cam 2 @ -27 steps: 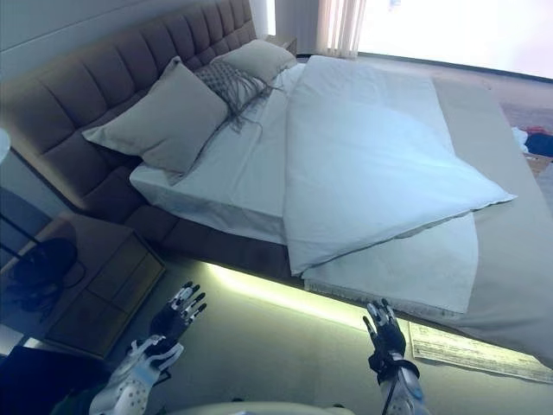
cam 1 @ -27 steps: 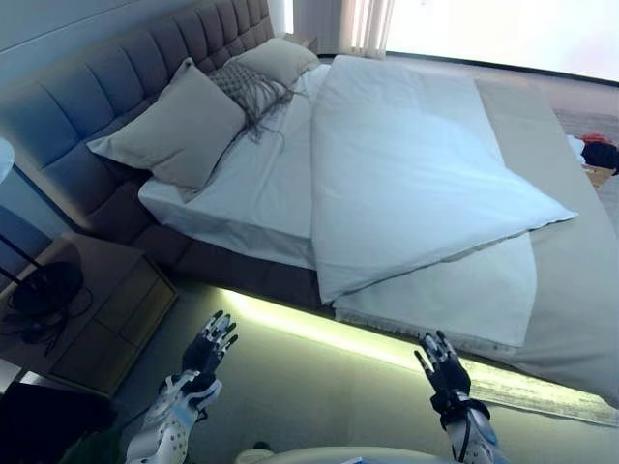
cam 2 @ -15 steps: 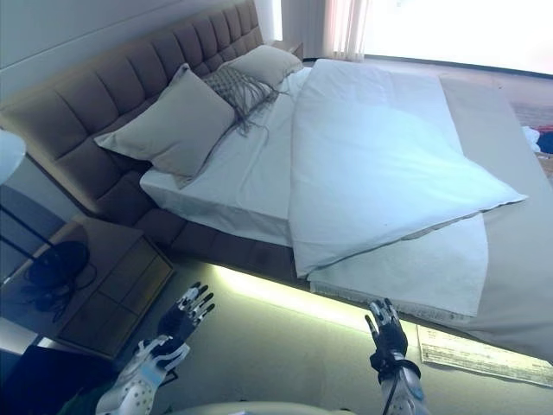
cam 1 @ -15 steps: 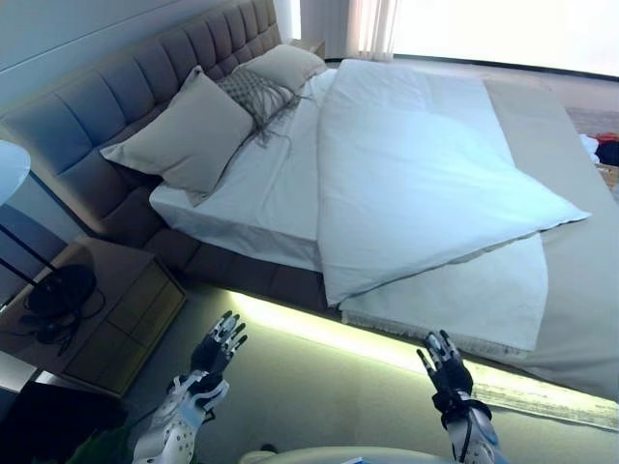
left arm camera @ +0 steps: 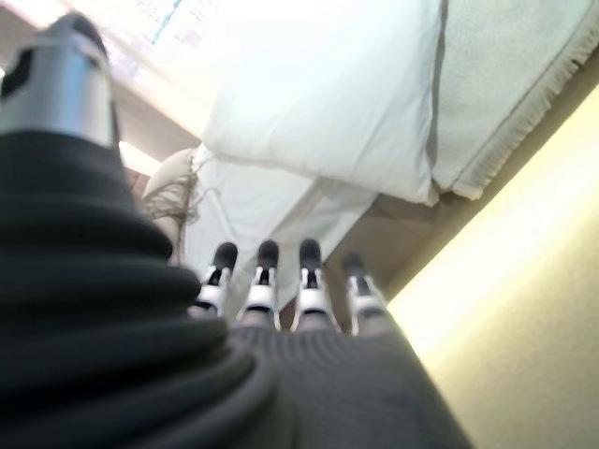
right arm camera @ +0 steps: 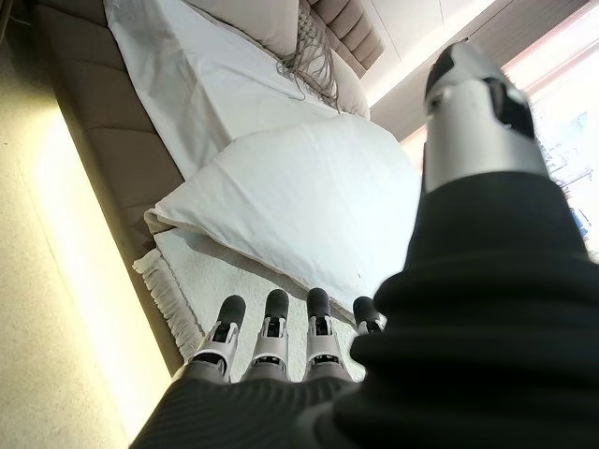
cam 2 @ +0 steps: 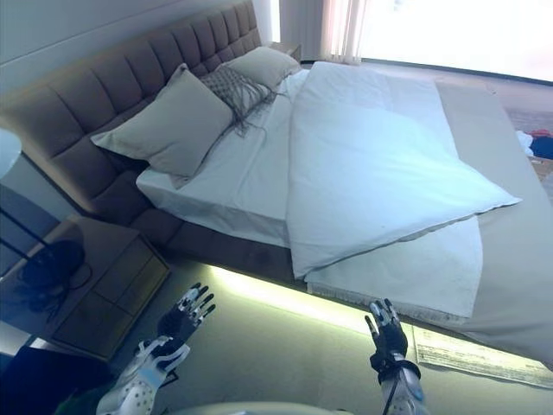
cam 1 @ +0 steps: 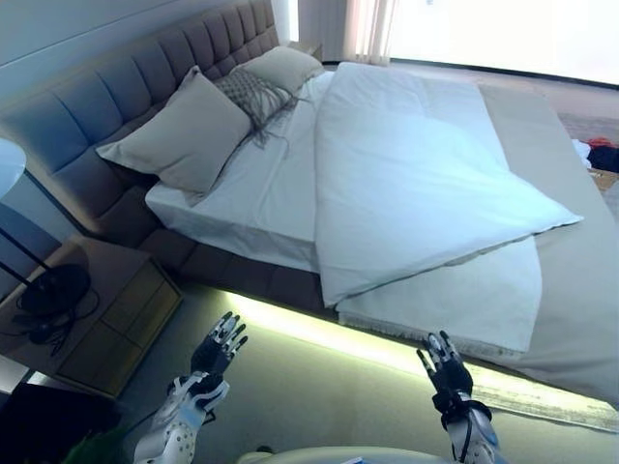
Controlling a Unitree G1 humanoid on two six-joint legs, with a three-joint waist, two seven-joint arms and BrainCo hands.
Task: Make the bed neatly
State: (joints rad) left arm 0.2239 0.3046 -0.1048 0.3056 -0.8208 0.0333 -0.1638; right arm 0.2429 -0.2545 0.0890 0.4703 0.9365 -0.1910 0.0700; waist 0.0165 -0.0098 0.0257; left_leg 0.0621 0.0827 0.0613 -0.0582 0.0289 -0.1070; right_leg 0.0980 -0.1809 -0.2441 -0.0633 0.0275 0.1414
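Note:
A white duvet (cam 1: 416, 184) lies folded back across the bed, its near corner (cam 1: 334, 290) hanging over the side. Beneath it a fringed light throw (cam 1: 464, 304) and a beige bedspread (cam 1: 571, 290) show. The white sheet (cam 1: 256, 184) is bare near the head. Two beige pillows (cam 1: 184, 130) and a tasselled cushion (cam 1: 253, 92) lean on the tufted headboard (cam 1: 106, 97). My left hand (cam 1: 215, 350) and right hand (cam 1: 443, 365) hover open above the floor, short of the bed's side, holding nothing.
A wooden nightstand (cam 1: 92, 319) with a dark lamp base (cam 1: 48, 290) stands to the left of the bed. A lit strip (cam 1: 319, 329) runs under the bed frame. Clothes (cam 1: 600, 155) lie on the floor beyond the foot of the bed.
The camera has shifted slightly, so the whole scene has slid a little. Both hands stay open and in nearly the same place; the bedding has not moved.

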